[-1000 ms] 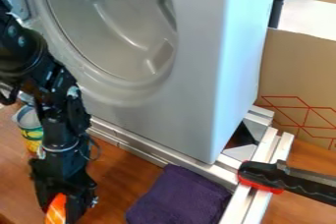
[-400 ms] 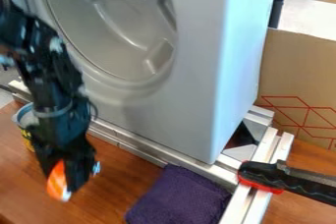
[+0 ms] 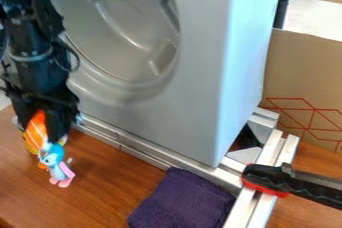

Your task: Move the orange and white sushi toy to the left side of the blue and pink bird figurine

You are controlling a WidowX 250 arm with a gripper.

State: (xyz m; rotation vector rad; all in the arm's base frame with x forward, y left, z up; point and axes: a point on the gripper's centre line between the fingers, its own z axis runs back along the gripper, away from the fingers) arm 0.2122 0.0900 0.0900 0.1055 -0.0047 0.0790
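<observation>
At the left, in front of the grey appliance's round opening, the black gripper (image 3: 41, 128) points down, shut on an orange object with white stripes (image 3: 37, 133). A small blue toy figure with pink limbs (image 3: 56, 163) is just below the gripper over the wooden surface; whether it touches the orange object I cannot tell. Behind the gripper, a yellow can (image 3: 29, 144) is mostly hidden.
The grey appliance (image 3: 200, 72) stands on silver metal rails (image 3: 150, 157). A dark purple folded cloth (image 3: 182, 201) lies at the front. A black and red clamp (image 3: 267, 179) grips the right rail, near a cardboard panel (image 3: 300, 72).
With the orange object in it, the gripper has gone up and left, toward the can. The blue and pink figure has come into sight below it.
</observation>
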